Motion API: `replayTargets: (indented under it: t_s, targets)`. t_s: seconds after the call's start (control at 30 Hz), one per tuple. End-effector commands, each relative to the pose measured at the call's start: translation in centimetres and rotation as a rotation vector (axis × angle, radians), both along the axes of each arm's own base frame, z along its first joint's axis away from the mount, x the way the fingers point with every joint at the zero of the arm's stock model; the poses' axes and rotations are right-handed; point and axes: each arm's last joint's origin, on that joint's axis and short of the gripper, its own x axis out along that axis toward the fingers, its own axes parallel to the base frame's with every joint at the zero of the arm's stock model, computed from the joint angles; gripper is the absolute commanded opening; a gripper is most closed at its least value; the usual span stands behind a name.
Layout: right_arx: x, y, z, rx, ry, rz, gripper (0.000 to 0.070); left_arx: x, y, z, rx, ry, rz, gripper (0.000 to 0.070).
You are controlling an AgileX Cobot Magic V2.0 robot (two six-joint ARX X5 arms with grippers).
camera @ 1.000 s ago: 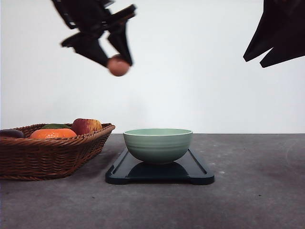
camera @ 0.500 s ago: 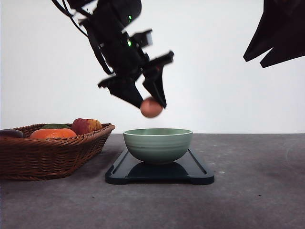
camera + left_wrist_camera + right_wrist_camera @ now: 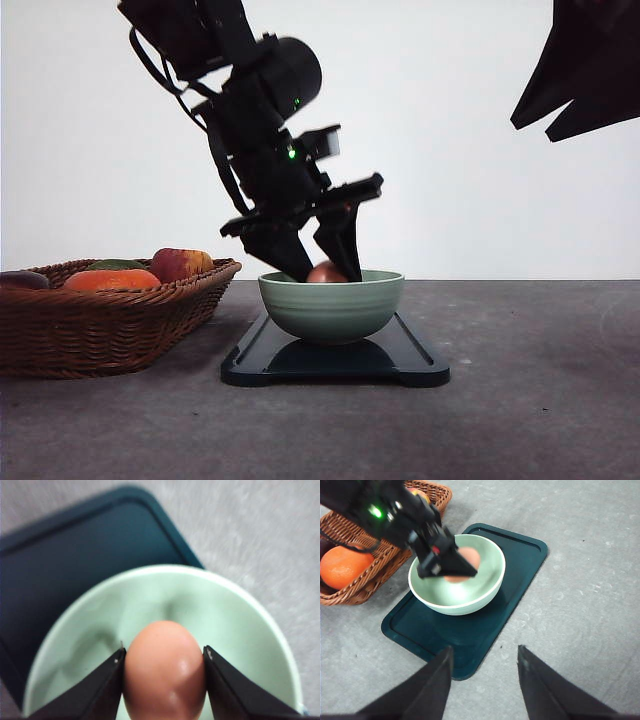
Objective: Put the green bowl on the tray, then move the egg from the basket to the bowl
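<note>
Basket (image 3: 105, 315), woven wicker, sits on the grey surface (image 3: 520, 400) at the left, holding an orange (image 3: 340, 566) and an apple (image 3: 180, 264). Just beside it lies the tray (image 3: 420, 365), dark and flat, carrying the green bowl (image 3: 332, 310) near its middle. Left tool (image 3: 325, 268) reaches down into the bowl's mouth, clenched around the egg (image 3: 165, 672), whose top shows just above the rim. Right tool (image 3: 485, 667) hangs high off to the right of the tray, its fingers spread apart and holding nothing.
</note>
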Motion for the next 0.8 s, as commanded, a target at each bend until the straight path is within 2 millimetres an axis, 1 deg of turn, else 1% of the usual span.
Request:
replayTargets:
  t_s: [0.0, 0.13, 0.2, 0.27, 0.37, 0.67, 0.77]
  targets:
    - [0.11, 0.15, 0.11, 0.008, 0.002, 0.0, 0.0245, 0.26, -0.77, -0.63, -0.005, 0.007, -0.008, 0.0211]
    - [0.11, 0.15, 0.1, 0.007, 0.003, 0.0, 0.0245, 0.31, -0.83, -0.98, 0.0, 0.013, -0.008, 0.0216]
    - [0.1, 0.15, 0.09, 0.007, 0.004, 0.0, 0.0245, 0.28, -0.87, -0.98, 0.0, 0.013, -0.009, 0.0236]
    - [0.08, 0.14, 0.06, 0.005, 0.008, 0.0, 0.0245, 0.26, -0.88, -0.98, 0.001, 0.014, -0.01, 0.0268]
    - [0.05, 0.12, 0.0, 0.002, 0.014, 0.0, 0.0245, 0.19, -0.83, -1.05, 0.007, 0.023, -0.01, 0.0359]
    - [0.03, 0.11, -0.04, 0.0, 0.019, 0.0, 0.0245, -0.18, -1.17, -1.05, 0.015, 0.035, -0.021, 0.0364]
    - [0.0, 0.1, -0.09, -0.003, 0.024, 0.0, 0.0245, -0.18, -1.2, -0.49, 0.027, 0.053, -0.02, 0.0363]
